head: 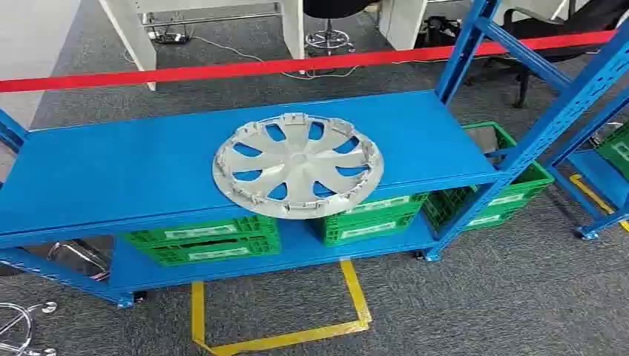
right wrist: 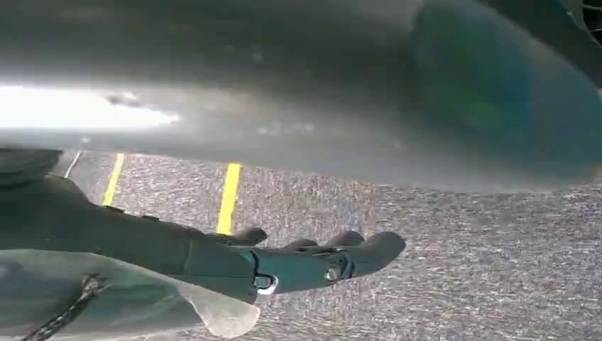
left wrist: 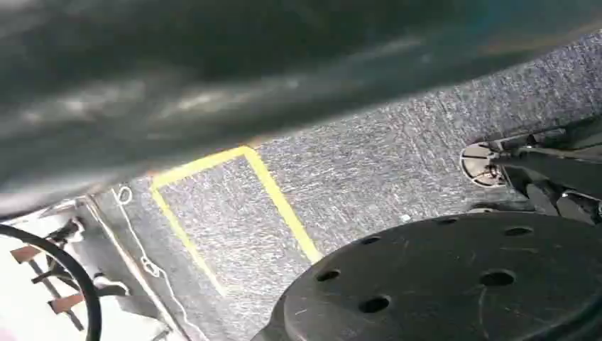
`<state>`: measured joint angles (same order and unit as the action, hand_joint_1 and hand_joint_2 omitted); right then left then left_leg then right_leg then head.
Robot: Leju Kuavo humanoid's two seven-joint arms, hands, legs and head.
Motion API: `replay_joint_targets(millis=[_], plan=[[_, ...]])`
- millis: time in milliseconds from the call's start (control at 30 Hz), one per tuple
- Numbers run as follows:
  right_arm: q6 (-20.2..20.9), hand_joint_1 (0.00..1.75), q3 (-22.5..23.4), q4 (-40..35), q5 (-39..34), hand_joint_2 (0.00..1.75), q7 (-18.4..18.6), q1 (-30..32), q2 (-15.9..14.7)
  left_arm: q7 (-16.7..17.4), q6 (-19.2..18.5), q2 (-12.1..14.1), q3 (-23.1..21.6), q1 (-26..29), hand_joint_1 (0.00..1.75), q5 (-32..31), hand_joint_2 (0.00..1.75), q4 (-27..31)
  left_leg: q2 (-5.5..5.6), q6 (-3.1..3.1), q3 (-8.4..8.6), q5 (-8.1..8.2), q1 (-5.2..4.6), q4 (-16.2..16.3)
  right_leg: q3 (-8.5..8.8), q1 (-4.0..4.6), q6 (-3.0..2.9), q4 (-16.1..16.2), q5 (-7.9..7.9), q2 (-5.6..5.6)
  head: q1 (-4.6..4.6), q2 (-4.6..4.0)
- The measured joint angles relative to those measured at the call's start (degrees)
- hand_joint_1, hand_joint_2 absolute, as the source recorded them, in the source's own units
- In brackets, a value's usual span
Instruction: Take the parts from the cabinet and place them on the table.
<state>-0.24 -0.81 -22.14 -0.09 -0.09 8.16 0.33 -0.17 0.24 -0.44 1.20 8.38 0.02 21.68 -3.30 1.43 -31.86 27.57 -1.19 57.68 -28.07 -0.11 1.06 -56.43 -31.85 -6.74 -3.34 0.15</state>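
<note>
Item: one silver hubcap, spoked, laid flat with its clipped inner face up on the upper blue shelf of the open cabinet; its rim at six o'clock slightly overhangs the shelf's front edge. Green crates are stored on the lower shelf at seven and five o'clock of the part, with further crates at three o'clock beyond the blue upright. A red bar is seen at twelve o'clock, and yellow floor tape at six o'clock. The right hand is seen in its wrist view hanging above the carpet, fingers extended and slightly apart, nothing held. The state of the left hand cannot be told; its wrist view is largely blurred. The step in hand is judged to be the approach, with the part not yet touched. A two-handed lift is advised: the rim should be taken at nine and three o'clock, with the overhanging edge used for fingers to be slid beneath, and the part kept level clear of the upright.
</note>
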Motion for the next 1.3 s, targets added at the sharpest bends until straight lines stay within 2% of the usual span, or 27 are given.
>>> replay_joint_targets(millis=[33,67,100,300,433,467,500,967,1300], plan=[[0.0,0.0,0.0,0.0,0.0,0.0,0.0,0.0,0.0,0.0,0.0,0.0,0.0,0.0,0.0,0.0,0.0,0.0,0.0,0.0,0.0,0.0,0.0,0.0,0.0,0.0,0.0,0.0,0.0,0.0,0.0,0.0],[0.0,0.0,0.0,0.0,0.0,0.0,0.0,0.0,0.0,0.0,0.0,0.0,0.0,0.0,0.0,0.0,1.75,0.0,0.0,0.0,0.0,0.0,0.0,0.0,0.0,0.0,0.0,0.0,0.0,0.0,0.0,0.0],[0.0,0.0,0.0,0.0,0.0,1.75,0.0,0.0,0.0,0.0,0.0,0.0,0.0,0.0,0.0,0.0,1.75,0.0,0.0,0.0,0.0,0.0,0.0,0.0,0.0,0.0,0.0,0.0,0.0,0.0,0.0,0.0],[0.0,0.0,0.0,0.0,0.0,1.75,0.0,0.0,0.0,0.0,0.0,0.0,0.0,0.0,0.0,-0.1,1.75,0.0,0.0,0.0,0.0,0.0,0.0,0.0,0.0,0.0,0.0,0.0,0.0,0.0,0.0,0.0],[-0.7,0.0,-0.6,0.0,-0.7,1.75,-0.4,-0.4,0.0,-0.1,0.5,-0.6,2.1,-0.5,0.0,-4.9,1.75,0.0,0.0,0.0,0.0,0.0,0.0,0.0,0.0,0.0,0.0,0.0,0.0,0.0,0.0,0.0],[-1.1,0.0,-0.9,0.1,-1.1,1.75,-0.6,-0.6,0.0,-0.2,0.8,-0.9,2.9,-0.7,0.0,-6.6,0.0,0.0,0.0,0.0,0.0,0.0,0.0,0.0,0.0,0.0,0.0,0.0,0.0,0.0,0.0,0.0],[-1.5,0.0,-1.3,0.2,-1.5,0.0,-0.8,-0.8,0.0,-0.4,1.2,-1.1,3.7,-0.8,0.0,-8.5,0.0,0.0,0.0,0.0,0.0,0.0,0.0,0.0,0.0,0.0,0.0,0.0,0.0,0.01,0.0,0.0],[-5.3,0.0,-8.7,2.9,-4.8,0.0,-5.5,-3.8,1.0,-2.9,5.4,-5.4,17.3,-3.8,0.0,-32.7,0.0,-1.6,0.0,0.0,0.01,0.0,-0.01,0.0,0.01,-0.01,0.0,0.0,0.0,0.0,0.0,0.0],[-5.8,0.0,-16.3,4.5,-5.2,0.0,-12.6,-7.0,2.7,-4.4,7.9,-8.6,27.1,-6.2,0.0,-49.1,0.0,-3.8,0.0,0.0,0.01,0.0,-0.01,0.0,0.02,-0.01,0.0,0.0,0.0,0.01,-0.04,0.0]])
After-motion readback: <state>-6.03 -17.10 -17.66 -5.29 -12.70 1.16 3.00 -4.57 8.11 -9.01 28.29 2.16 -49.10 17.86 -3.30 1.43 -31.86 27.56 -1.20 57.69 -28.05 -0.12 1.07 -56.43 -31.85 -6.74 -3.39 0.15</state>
